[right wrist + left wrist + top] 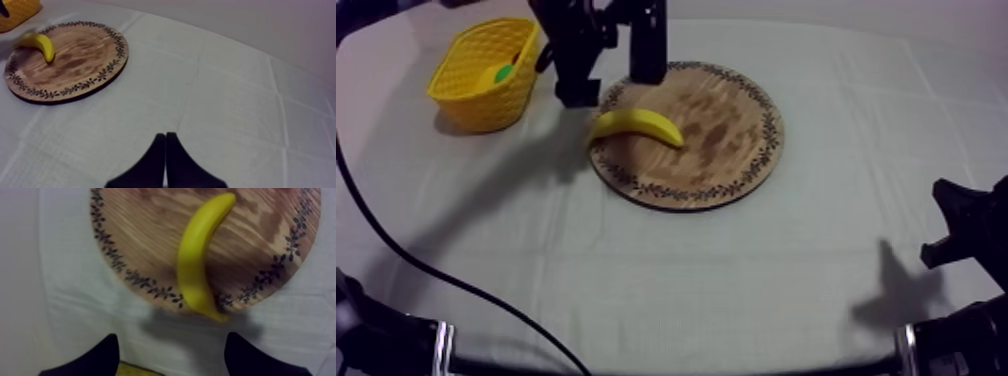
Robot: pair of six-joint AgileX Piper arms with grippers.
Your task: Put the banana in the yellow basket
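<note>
- Since the banana (636, 125) is not yet lifted, the yellow basket (486, 75) waits open-mouthed, well off the wooden board (726, 150) on its left side. Something green and yellow already lies in it; I cannot tell which fruit.
- My left gripper (170, 355) hangs over the board's left rim, between board and basket. Its fingers (100, 358) are spread wide with nothing between them. I judge it to be lining up to straddle the fruit before closing.
- On the board's left part the banana lies flat and curved. One tip juts over the patterned rim towards the spread fingers, so that near end is the easiest to reach.
- Right of the banana, most of the board is bare wood, which leaves room for a descent.
- Far off the board's right side, my right gripper (166, 155) rests low over the cloth with its fingers pressed into a narrow wedge. It holds nothing and is likely parked clear, since the basket sits on the other arm's side.
</note>
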